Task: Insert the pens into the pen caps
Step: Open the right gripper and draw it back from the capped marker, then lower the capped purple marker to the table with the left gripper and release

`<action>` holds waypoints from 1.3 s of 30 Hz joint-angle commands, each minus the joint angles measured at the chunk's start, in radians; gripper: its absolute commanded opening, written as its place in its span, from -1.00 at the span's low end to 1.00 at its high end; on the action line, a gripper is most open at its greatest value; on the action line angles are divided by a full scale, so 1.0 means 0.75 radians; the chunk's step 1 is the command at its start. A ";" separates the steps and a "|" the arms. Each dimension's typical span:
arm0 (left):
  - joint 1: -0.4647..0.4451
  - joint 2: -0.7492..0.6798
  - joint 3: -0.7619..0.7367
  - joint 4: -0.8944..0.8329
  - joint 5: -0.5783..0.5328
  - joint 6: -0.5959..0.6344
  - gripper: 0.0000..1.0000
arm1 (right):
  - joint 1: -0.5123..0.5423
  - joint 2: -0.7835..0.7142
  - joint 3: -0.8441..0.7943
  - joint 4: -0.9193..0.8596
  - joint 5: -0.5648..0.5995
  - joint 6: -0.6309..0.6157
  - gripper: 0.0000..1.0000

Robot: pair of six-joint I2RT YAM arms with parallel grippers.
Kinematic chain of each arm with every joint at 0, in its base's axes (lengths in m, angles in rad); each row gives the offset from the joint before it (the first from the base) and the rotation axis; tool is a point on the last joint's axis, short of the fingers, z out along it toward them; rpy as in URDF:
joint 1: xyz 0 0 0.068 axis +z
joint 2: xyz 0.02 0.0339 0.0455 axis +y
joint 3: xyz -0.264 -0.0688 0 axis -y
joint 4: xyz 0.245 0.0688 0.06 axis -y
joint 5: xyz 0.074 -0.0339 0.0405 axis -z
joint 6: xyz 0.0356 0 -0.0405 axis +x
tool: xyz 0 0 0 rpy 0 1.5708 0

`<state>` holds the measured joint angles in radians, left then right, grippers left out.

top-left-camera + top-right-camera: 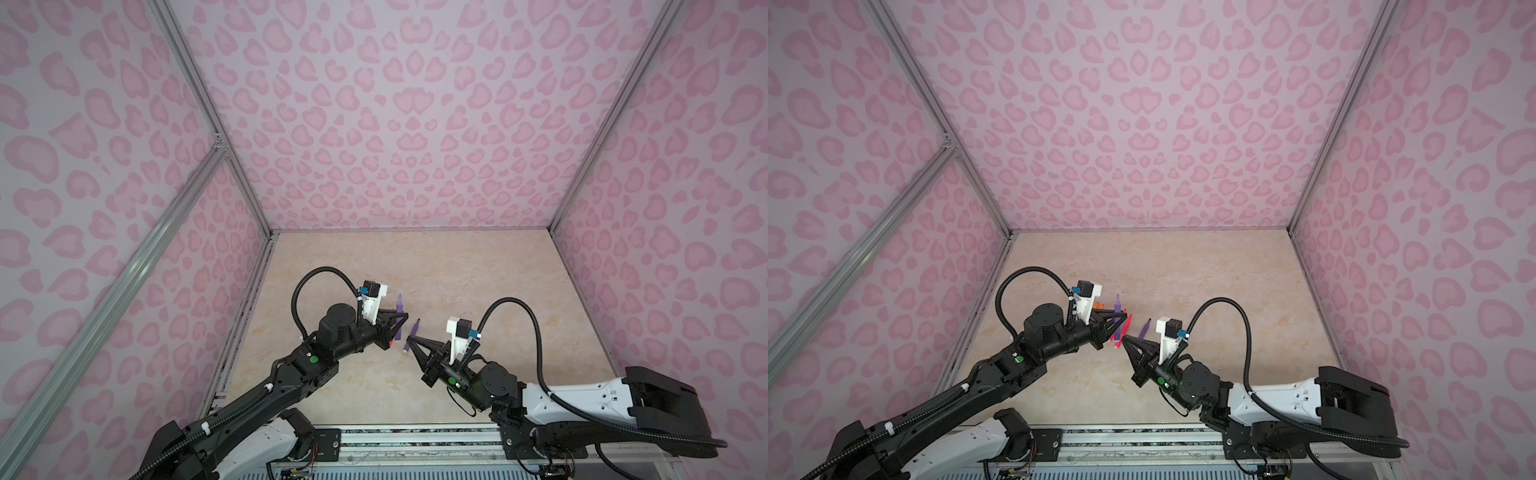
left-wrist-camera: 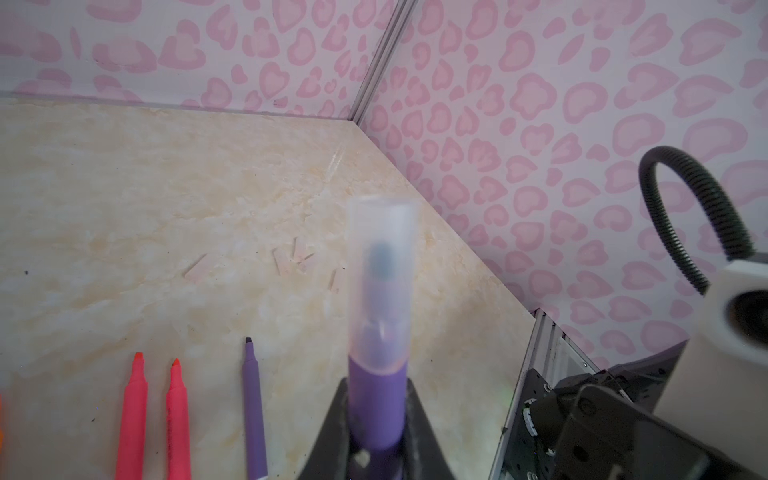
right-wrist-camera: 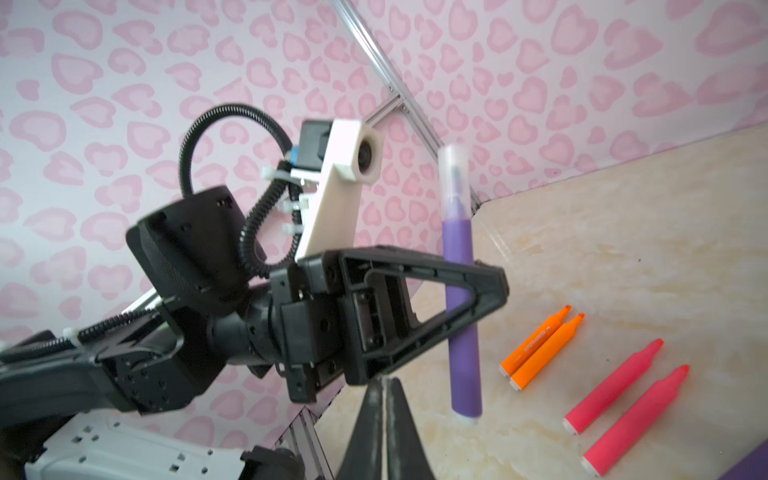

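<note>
Purple pen (image 3: 457, 241) stands upright, tip inside a pale translucent cap (image 3: 454, 178). Left pincer (image 1: 403, 318) is clamped on its barrel; right pincer (image 3: 384, 399), jaws together and empty, sits just beside it. Two orange pens (image 3: 536, 340), two pink-red pens (image 3: 613, 386) and a second purple pen (image 2: 253, 407) lie near it on the counter (image 2: 124, 187), which stretches well beyond it toward the back wall (image 1: 415, 124).
</note>
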<state>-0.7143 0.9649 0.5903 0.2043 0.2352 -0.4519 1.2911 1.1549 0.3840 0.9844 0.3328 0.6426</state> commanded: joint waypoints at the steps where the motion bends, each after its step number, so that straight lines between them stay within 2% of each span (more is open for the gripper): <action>1: 0.001 0.014 0.045 -0.078 -0.184 -0.002 -0.92 | -0.001 -0.095 0.030 -0.291 0.196 -0.042 -0.53; 4: 0.003 0.066 0.089 -0.178 -0.332 -0.008 -0.92 | -0.045 -0.171 0.119 -0.497 0.272 -0.060 -0.25; 5: 0.002 0.094 0.105 -0.205 -0.378 -0.016 -0.92 | -0.073 -0.183 0.177 -0.608 0.305 -0.047 -0.10; 7: 0.004 0.161 0.146 -0.271 -0.449 -0.031 -0.92 | -0.169 -0.179 0.324 -0.862 0.353 0.027 0.10; 9: 0.011 0.247 0.203 -0.338 -0.484 -0.041 -0.92 | -0.273 -0.160 0.424 -1.072 0.323 0.117 0.30; 11: 0.026 0.322 0.243 -0.386 -0.484 -0.046 -0.92 | -0.351 -0.145 0.445 -1.124 0.291 0.117 0.50; 14: 0.032 0.418 0.296 -0.436 -0.470 -0.051 -0.92 | -0.410 -0.129 0.438 -1.154 0.337 0.099 0.62; 18: 0.029 0.567 0.370 -0.447 -0.293 -0.073 -0.93 | -0.515 -0.150 0.464 -1.321 0.340 0.094 0.83; 21: -0.010 0.704 0.432 -0.412 -0.146 -0.072 -0.93 | -0.595 -0.189 0.467 -1.396 0.329 0.109 0.87; 25: -0.075 0.851 0.536 -0.466 -0.162 -0.043 -0.93 | -0.684 -0.241 0.410 -1.381 0.290 0.105 0.89; 28: -0.074 0.962 0.614 -0.463 -0.146 -0.141 -0.93 | -0.751 -0.248 0.406 -1.415 0.236 0.122 0.89; 30: -0.081 1.063 0.716 -0.473 -0.081 -0.220 -0.93 | -0.787 -0.263 0.400 -1.440 0.219 0.138 0.89; 34: -0.145 1.210 0.893 -0.555 -0.147 -0.301 -0.94 | -0.871 -0.333 0.353 -1.448 0.145 0.125 0.89; 39: -0.228 1.275 0.920 -0.573 -0.177 -0.381 -0.93 | -1.029 -0.437 0.316 -1.515 0.075 0.103 0.89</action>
<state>-0.8696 1.9007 1.2720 -0.1875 0.1253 -0.6727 0.5648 0.8524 0.6353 -0.1108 0.4328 0.7292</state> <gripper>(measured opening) 0.173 0.947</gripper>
